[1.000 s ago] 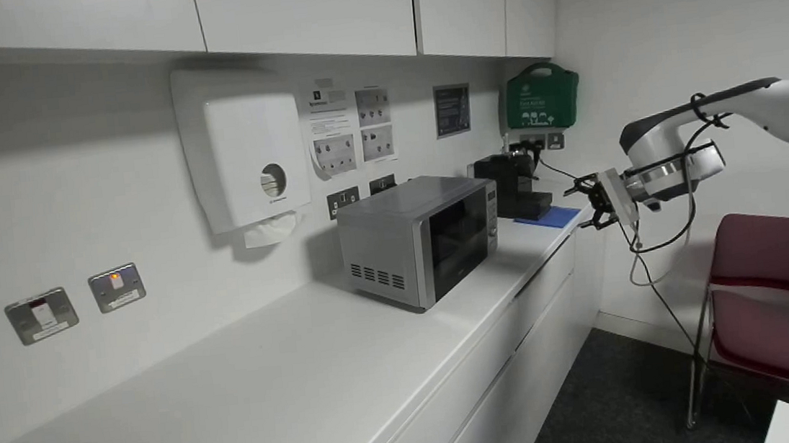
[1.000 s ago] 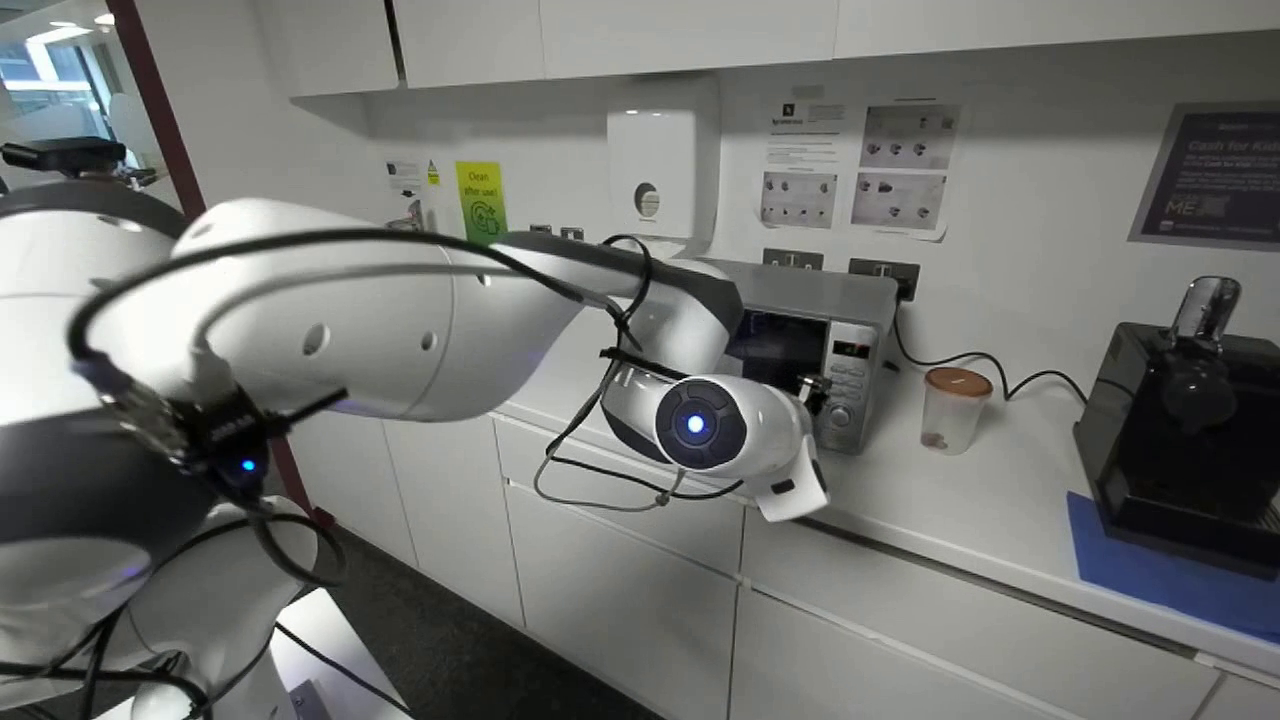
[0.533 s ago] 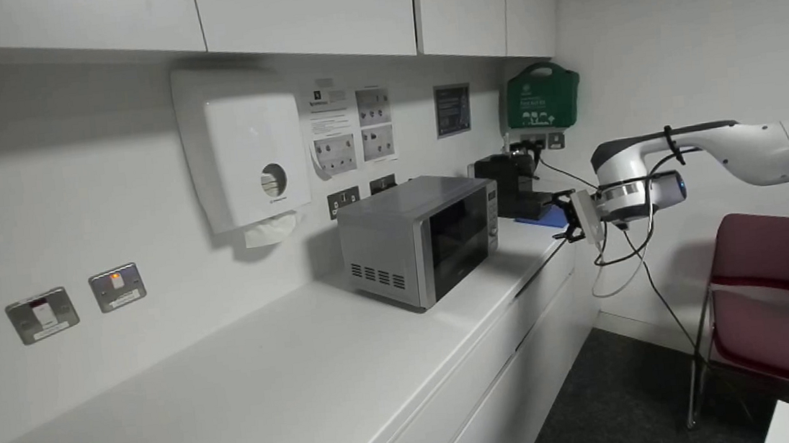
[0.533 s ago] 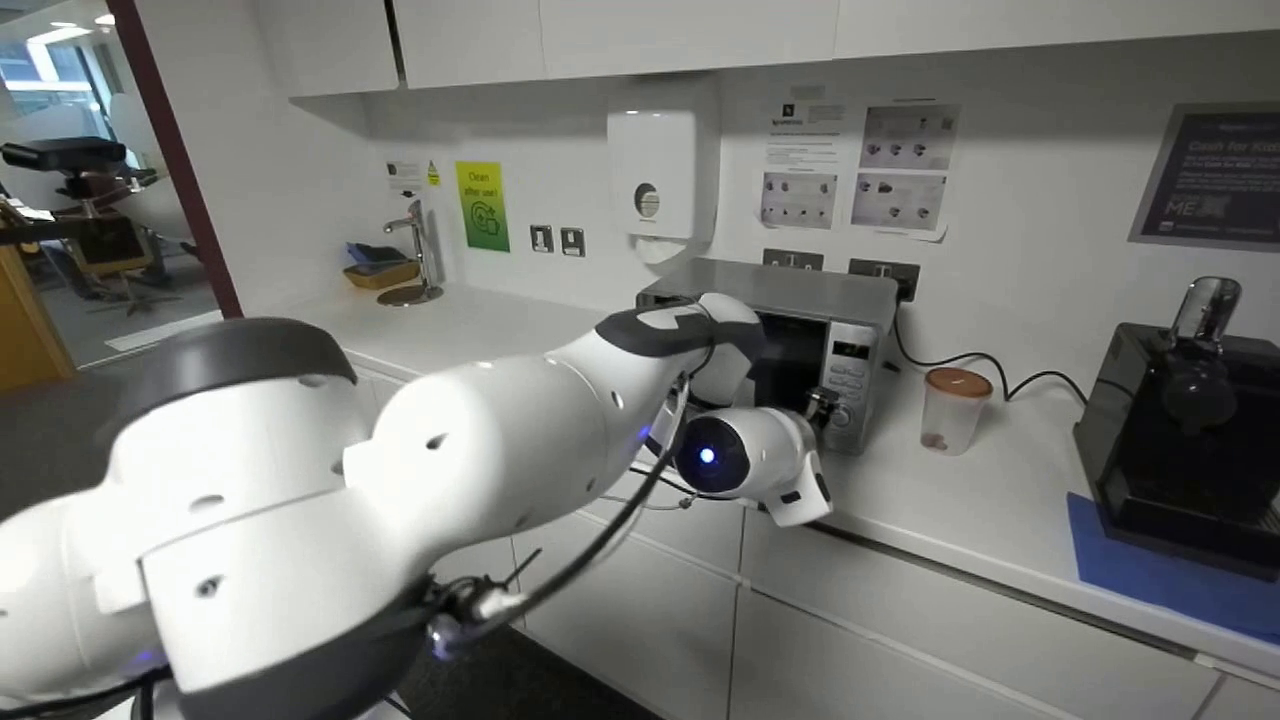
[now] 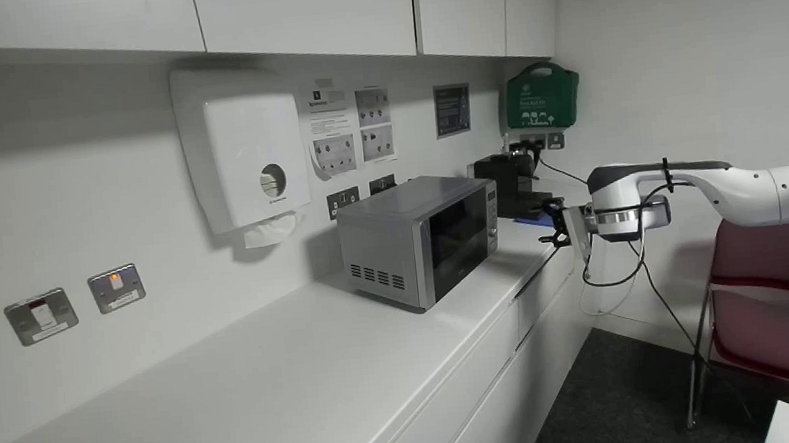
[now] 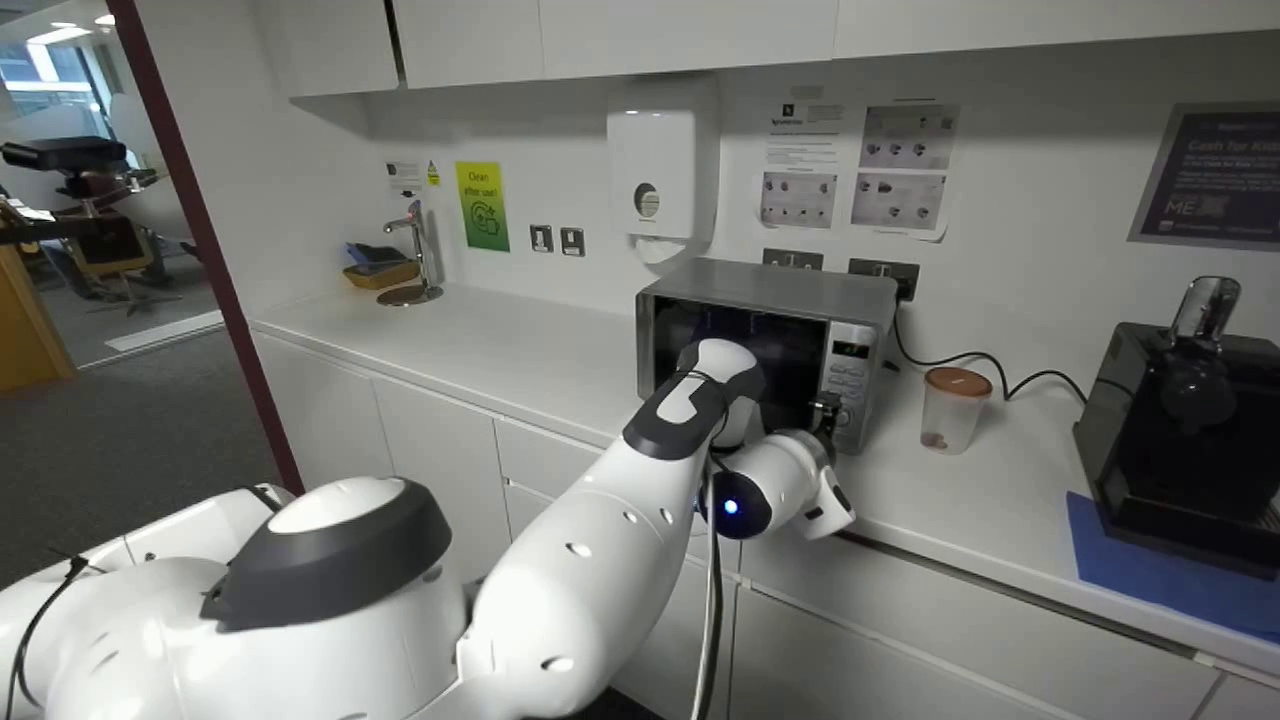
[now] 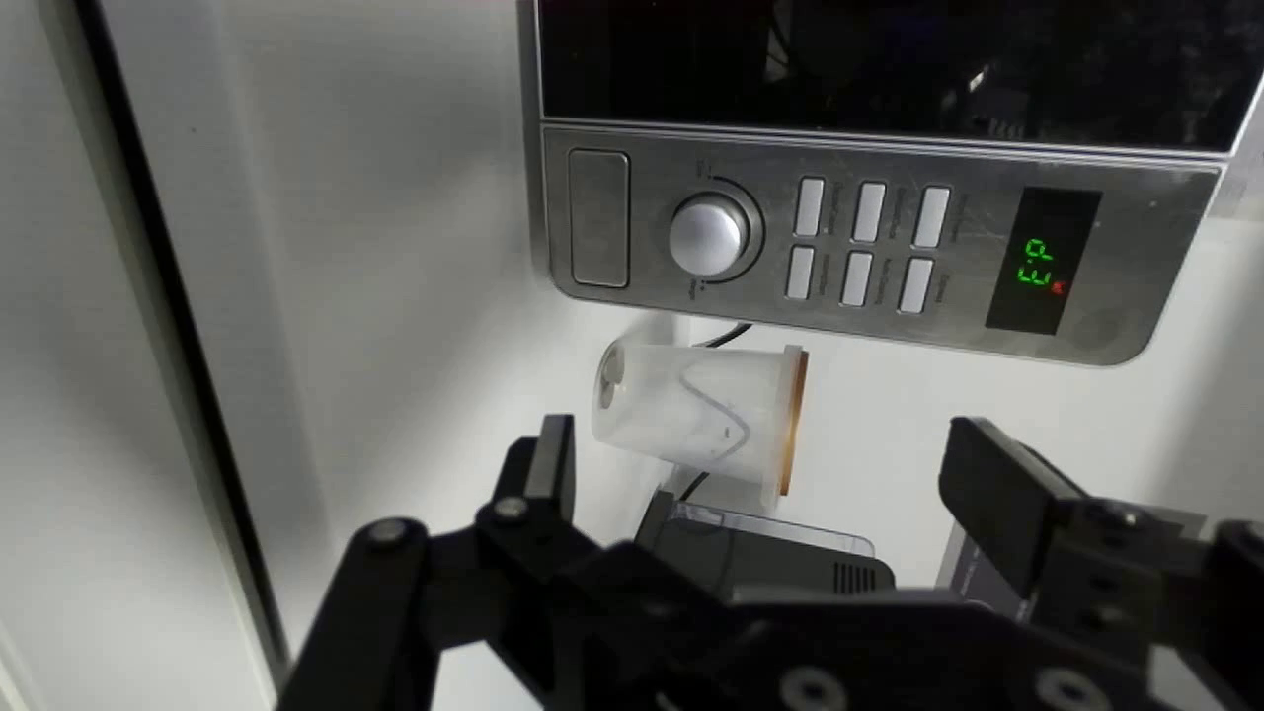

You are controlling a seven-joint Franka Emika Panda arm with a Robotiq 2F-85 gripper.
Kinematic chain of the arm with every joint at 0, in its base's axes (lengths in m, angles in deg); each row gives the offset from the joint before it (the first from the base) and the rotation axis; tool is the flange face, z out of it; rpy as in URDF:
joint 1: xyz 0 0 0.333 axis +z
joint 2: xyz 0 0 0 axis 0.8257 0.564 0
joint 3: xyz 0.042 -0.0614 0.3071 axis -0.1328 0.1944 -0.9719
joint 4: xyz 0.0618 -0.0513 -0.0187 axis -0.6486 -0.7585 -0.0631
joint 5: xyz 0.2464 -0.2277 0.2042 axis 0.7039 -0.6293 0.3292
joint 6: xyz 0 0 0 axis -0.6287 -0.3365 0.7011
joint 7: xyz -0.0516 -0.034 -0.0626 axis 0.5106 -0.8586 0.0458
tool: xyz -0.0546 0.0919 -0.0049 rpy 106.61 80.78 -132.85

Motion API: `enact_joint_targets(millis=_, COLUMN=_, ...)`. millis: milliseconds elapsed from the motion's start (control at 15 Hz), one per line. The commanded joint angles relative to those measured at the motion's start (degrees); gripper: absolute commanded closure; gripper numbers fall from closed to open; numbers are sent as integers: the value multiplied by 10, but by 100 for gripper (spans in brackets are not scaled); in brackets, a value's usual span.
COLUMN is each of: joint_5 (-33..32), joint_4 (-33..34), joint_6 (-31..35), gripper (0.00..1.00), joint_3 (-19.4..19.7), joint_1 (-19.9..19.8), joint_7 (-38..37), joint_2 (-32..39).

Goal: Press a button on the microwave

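The microwave (image 5: pixel 386 244) is a grey metal box on the white counter; it also shows in an exterior view (image 6: pixel 780 283), partly hidden by my arm. In the wrist view the microwave's control strip (image 7: pixel 1116 257) lies sideways across the top. It carries several silver buttons (image 7: pixel 869 211), a round knob (image 7: pixel 708 235) and a lit display (image 7: pixel 1042 262). My gripper (image 7: pixel 760 444) is open and empty, its fingers wide apart. The gripper (image 5: pixel 554 224) is at the counter's front edge, apart from the microwave. It also shows small before the control strip in an exterior view (image 6: pixel 827 412).
A clear tub with an orange lid (image 6: pixel 955 410) stands beside the microwave and shows between my fingers in the wrist view (image 7: pixel 691 405). A black coffee machine (image 6: pixel 1180 440) stands on a blue mat (image 6: pixel 1150 570). Cupboards (image 5: pixel 316 12) hang above. A red chair (image 5: pixel 774 330) stands behind the arm.
The gripper has moved toward the microwave and a little lower. The arm has swung down, uncovering more of the microwave's front and the sink area. The gripper holds nothing.
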Motion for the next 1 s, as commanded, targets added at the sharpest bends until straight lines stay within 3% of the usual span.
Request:
enact_joint_targets(millis=0, joint_5=-129, joint_4=17, joint_6=4, gripper=0, joint_3=-3, joint_1=11, joint_7=-34, joint_2=-61)
enact_joint_targets(millis=267, joint_5=-189, joint_4=37, joint_6=2, gripper=0, joint_3=4, joint_1=27, joint_7=-57, joint_2=-74)
enact_joint_targets(millis=933, joint_5=-189, joint_4=126, joint_6=1, gripper=1, joint_3=26, joint_1=98, joint_7=-74, joint_2=-54)
